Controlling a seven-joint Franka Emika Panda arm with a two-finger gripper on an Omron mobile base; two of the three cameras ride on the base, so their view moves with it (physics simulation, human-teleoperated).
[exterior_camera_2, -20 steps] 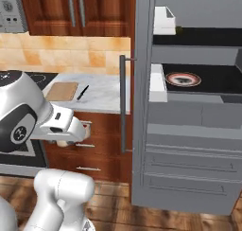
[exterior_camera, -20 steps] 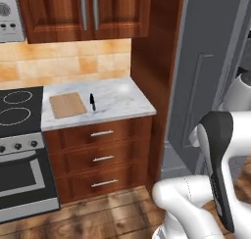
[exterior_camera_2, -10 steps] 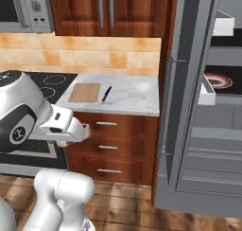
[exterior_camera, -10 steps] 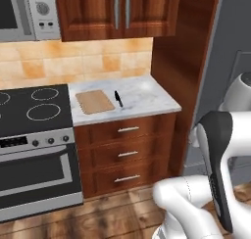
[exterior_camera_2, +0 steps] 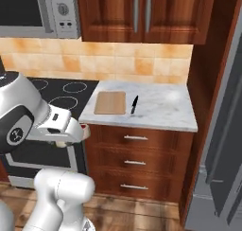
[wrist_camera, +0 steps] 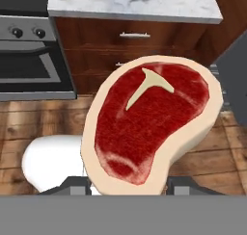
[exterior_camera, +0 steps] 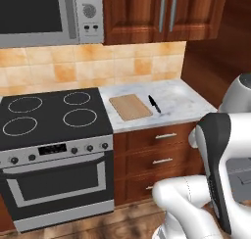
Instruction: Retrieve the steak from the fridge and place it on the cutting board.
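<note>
The tool (wrist_camera: 126,183) grips the steak (wrist_camera: 149,121), a kidney-shaped red slab with pale rim, held above the wood-plank floor. At twelve o'clock the tan rounded cutting board (exterior_camera: 130,107) lies flat on the marble worktop (exterior_camera: 181,103).
</note>
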